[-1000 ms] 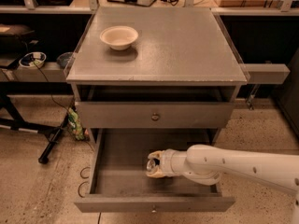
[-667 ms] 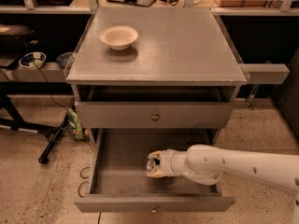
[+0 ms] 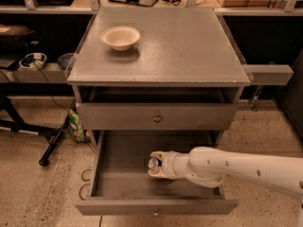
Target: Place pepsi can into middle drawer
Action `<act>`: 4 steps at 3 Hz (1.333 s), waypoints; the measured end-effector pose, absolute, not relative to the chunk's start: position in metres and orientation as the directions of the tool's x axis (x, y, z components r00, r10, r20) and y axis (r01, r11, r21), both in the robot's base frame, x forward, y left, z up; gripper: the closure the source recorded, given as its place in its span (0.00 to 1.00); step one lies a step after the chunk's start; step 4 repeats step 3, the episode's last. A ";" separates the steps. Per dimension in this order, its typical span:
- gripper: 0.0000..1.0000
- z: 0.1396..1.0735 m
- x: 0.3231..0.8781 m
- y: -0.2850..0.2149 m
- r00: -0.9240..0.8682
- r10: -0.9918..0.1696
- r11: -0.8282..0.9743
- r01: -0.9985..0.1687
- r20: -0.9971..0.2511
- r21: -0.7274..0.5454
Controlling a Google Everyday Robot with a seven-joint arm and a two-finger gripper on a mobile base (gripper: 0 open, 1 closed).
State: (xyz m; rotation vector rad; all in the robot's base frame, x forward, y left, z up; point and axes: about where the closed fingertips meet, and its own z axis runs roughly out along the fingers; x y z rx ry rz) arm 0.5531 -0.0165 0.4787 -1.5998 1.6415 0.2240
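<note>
The middle drawer [image 3: 118, 174] is pulled open below the cabinet, and its grey tray shows. My gripper [image 3: 156, 166] reaches in from the right on a white arm and hovers inside the tray, near its middle. It is opening around the pepsi can [image 3: 153, 163]. The can lies on its side with its round silver end facing left. The fingers hide most of its dark body. I cannot tell whether the can touches the drawer floor.
The upper drawer front [image 3: 189, 117] with its round knob is shut above the open tray. A cream-white bowl [image 3: 120, 37] sits at the back left of the cabinet top [image 3: 189, 46]. Stand legs and cables [image 3: 52, 145] lie on the floor to the left.
</note>
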 end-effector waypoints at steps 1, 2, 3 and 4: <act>0.06 0.484 0.553 -0.016 0.144 -0.751 0.182 -0.893 -0.645 -0.411; 0.00 0.492 0.554 -0.016 0.155 -0.740 0.181 -0.891 -0.654 -0.416; 0.00 0.492 0.554 -0.016 0.155 -0.740 0.181 -0.891 -0.654 -0.416; 0.00 0.492 0.554 -0.016 0.155 -0.740 0.181 -0.891 -0.654 -0.416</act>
